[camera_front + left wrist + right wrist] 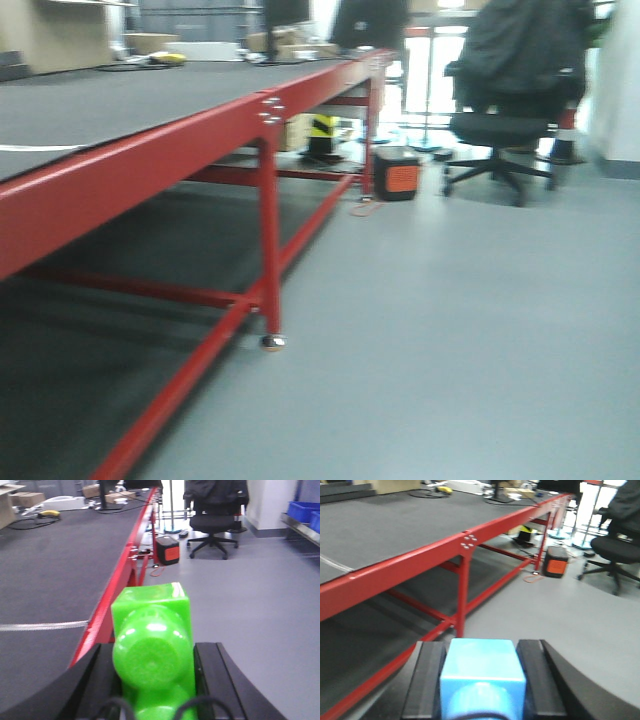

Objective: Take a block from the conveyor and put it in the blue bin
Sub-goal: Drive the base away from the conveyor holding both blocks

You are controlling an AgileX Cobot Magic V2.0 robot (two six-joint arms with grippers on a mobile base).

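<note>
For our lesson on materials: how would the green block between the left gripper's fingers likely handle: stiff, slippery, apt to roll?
The green block is probably rigid plastic: its edges look crisp between the fingers. Glossy highlights suggest a slippery surface. Its rounded bulge might let it roll if set on that side.

Left gripper (155,649) had matte black flat fingers (102,677) with curved outer edges and a thin dark cable (196,702) looping near the base. Right gripper (482,646) had the same black build.
</note>
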